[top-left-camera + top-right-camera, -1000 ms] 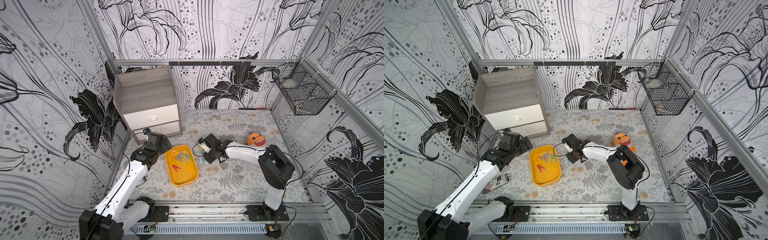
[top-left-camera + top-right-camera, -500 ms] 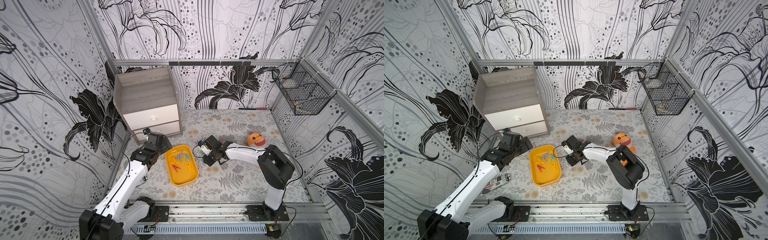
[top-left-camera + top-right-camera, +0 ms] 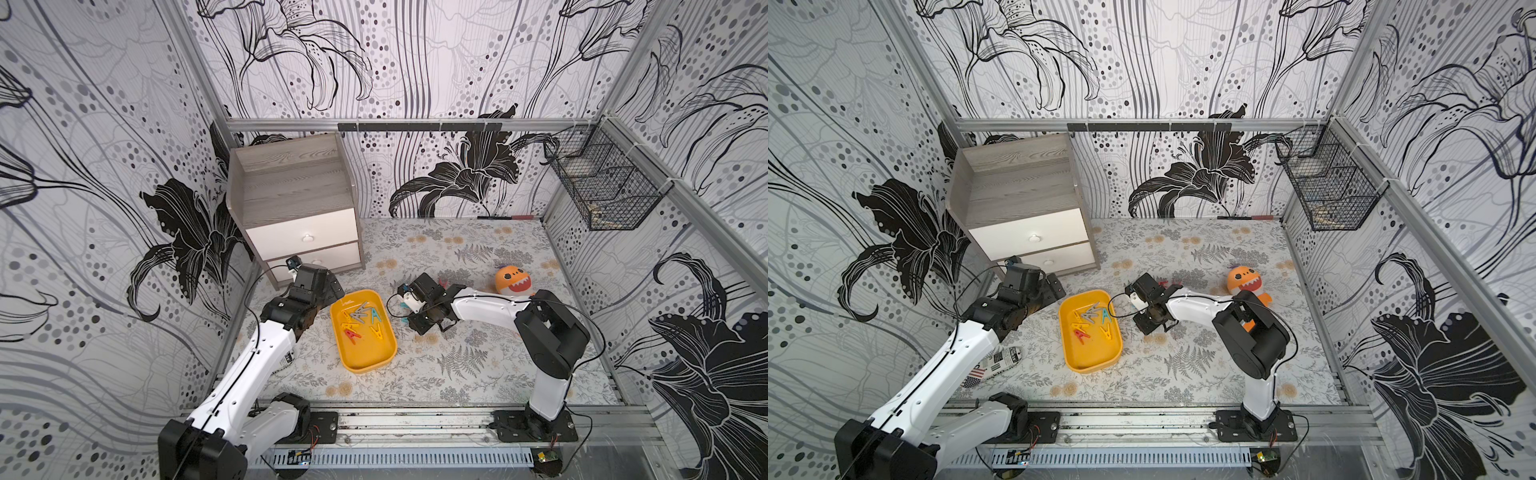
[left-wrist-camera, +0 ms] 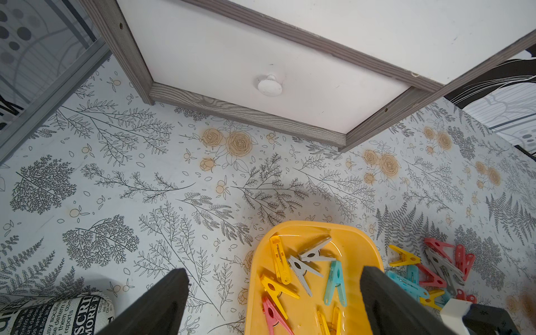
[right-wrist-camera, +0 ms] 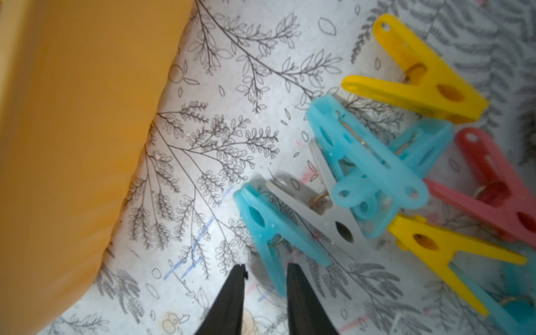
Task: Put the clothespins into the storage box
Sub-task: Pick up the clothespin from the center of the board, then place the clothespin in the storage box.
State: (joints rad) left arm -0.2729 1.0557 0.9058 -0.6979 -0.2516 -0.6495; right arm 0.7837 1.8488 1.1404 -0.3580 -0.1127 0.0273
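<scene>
Straddling teal clothespin leg (right fingers)

In both top views I lose most of the loose clothespins. The right arm lies over the heap at the storage box's 2 o'clock, leaving only slivers of teal and red. The right gripper is buried under that wrist too. On the right wrist camera its fingers run off the frame. A teal clothespin has one leg in their gap, but I can't judge contact. The box wall there is a blur. The wire basket, at the worktop's 2 o'clock, holds something too small to read. A printed pouch is cropped on the left wrist camera.
</scene>
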